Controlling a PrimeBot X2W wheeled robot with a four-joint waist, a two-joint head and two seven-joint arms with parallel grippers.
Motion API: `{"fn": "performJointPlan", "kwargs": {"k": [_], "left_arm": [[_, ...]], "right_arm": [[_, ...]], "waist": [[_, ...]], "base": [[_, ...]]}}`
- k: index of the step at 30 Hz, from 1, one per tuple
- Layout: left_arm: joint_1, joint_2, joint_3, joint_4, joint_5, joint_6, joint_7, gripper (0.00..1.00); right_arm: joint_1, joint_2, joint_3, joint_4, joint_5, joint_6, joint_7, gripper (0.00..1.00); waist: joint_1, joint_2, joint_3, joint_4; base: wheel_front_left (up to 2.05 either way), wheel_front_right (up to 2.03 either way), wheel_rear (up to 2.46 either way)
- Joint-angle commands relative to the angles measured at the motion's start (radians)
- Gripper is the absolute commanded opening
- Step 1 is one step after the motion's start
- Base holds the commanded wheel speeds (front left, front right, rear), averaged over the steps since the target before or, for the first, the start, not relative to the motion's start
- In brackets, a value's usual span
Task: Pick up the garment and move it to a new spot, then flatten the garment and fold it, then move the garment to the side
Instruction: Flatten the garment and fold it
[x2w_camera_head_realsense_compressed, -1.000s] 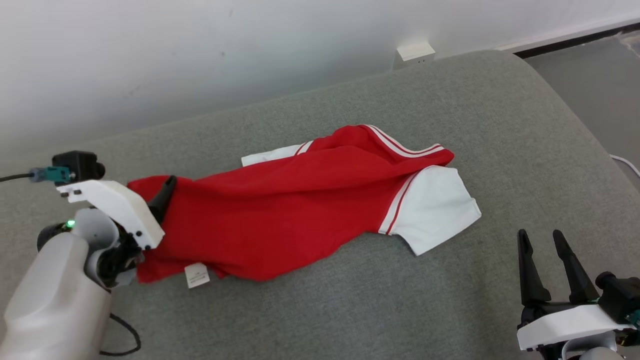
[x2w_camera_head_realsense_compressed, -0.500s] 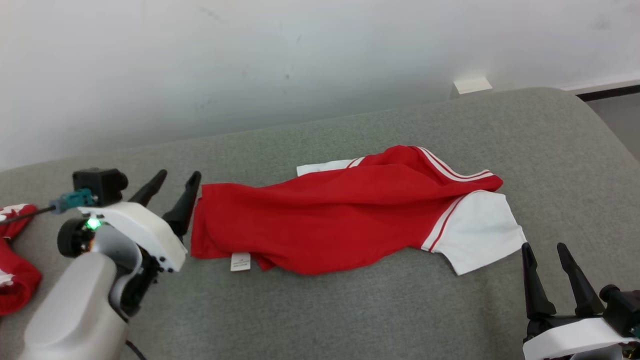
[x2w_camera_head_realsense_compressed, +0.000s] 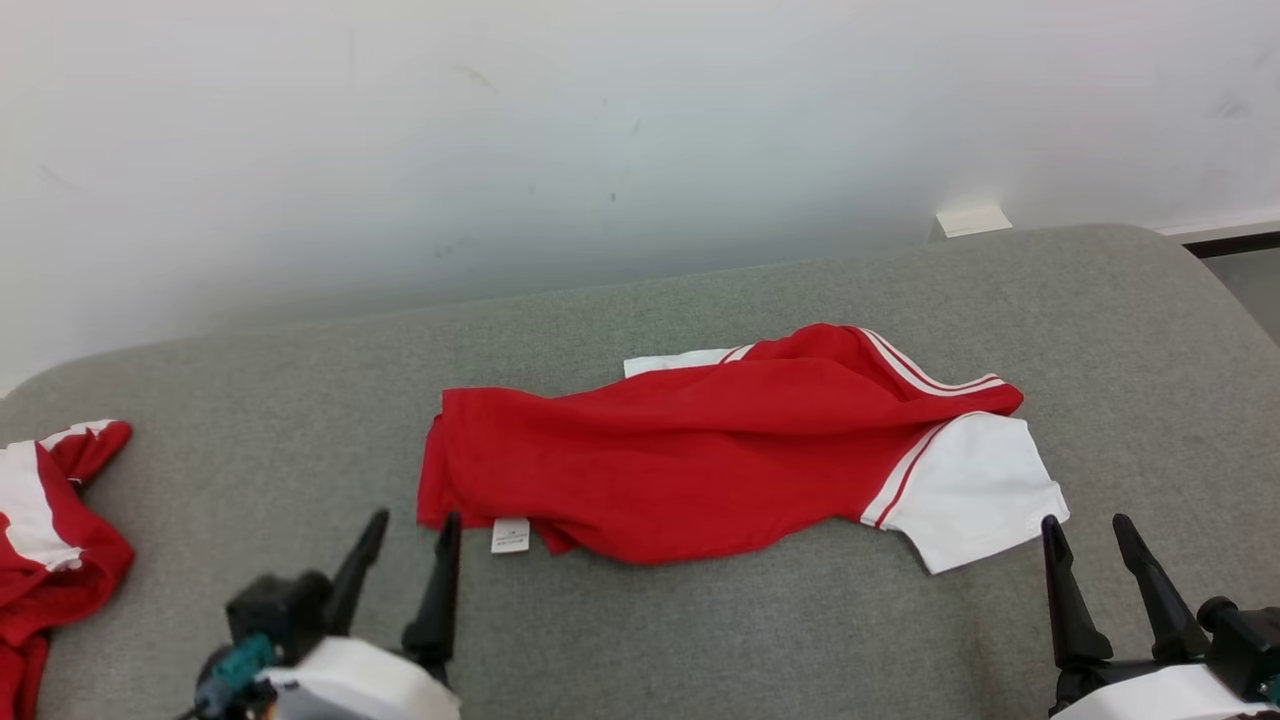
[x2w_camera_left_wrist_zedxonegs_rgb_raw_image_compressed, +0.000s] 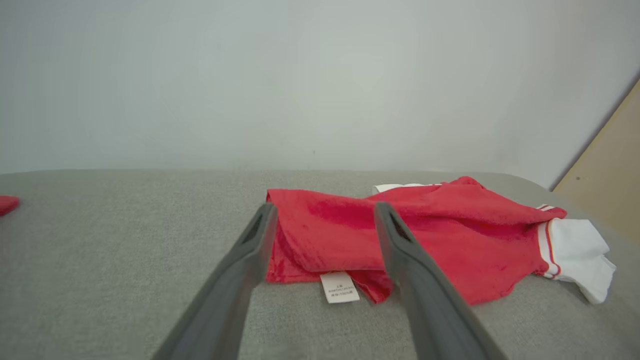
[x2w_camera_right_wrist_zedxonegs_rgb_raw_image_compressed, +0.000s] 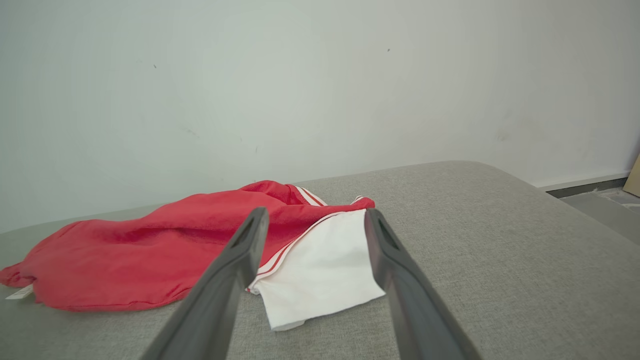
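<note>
**Head view.** The left end effector (x2w_camera_head_realsense_compressed: 416, 520) sits at the near left, its fingers parted and holding nothing. The right end effector (x2w_camera_head_realsense_compressed: 1084, 522) sits at the near right, also parted and empty. The garment (x2w_camera_head_realsense_compressed: 700, 460), a red shirt, lies rumpled on the grey padded surface (x2w_camera_head_realsense_compressed: 250, 400), and its long axis runs left to right. The hem end points left and the white sleeve (x2w_camera_head_realsense_compressed: 975, 490) points right. The left fingertips are just near of the hem's near-left corner, beside the white label (x2w_camera_head_realsense_compressed: 510, 535). The right fingertips are just near of the sleeve. Each arm is therefore closest to its own end of the shirt. A second red-and-white garment (x2w_camera_head_realsense_compressed: 40, 560) lies well apart at the far left edge. A wall (x2w_camera_head_realsense_compressed: 600, 150) backs the surface on the far side.

**Left wrist view.** The fingers of the left end effector (x2w_camera_left_wrist_zedxonegs_rgb_raw_image_compressed: 325, 207) frame the hem corner and the label (x2w_camera_left_wrist_zedxonegs_rgb_raw_image_compressed: 339, 287). Bare surface lies between the fingers and the cloth, with nothing in the way.

**Right wrist view.** The fingers of the right end effector (x2w_camera_right_wrist_zedxonegs_rgb_raw_image_compressed: 316, 214) frame the white sleeve (x2w_camera_right_wrist_zedxonegs_rgb_raw_image_compressed: 325, 270). The path is clear here as well.

Judgement: flattening is likely the next step, with each arm reaching straight ahead to its own end of the shirt.
</note>
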Motion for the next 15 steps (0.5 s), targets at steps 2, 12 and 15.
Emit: {"fn": "performJointPlan", "kwargs": {"k": [2, 12, 15], "left_arm": [[0.055, -0.013, 0.007, -0.023, -0.001, 0.016, -0.006, 1.0], [0.027, -0.054, -0.07, 0.067, 0.027, 0.005, 0.068, 1.0], [-0.007, -0.071, -0.093, 0.117, 0.02, -0.013, 0.107, 1.0]], "right_arm": [[0.016, -0.006, -0.002, -0.006, -0.011, -0.002, 0.003, 1.0], [0.007, -0.012, 0.019, -0.018, -0.015, -0.002, 0.025, 1.0], [-0.004, -0.016, 0.019, -0.019, -0.014, -0.002, 0.027, 1.0]], "waist": [[0.0, 0.0, -0.006, 0.003], [0.0, 0.0, -0.008, -0.001], [0.0, 0.0, 0.004, -0.015]], "base": [[0.0, 0.0, 0.0], [0.0, 0.0, 0.0], [0.0, 0.0, 0.0]]}}
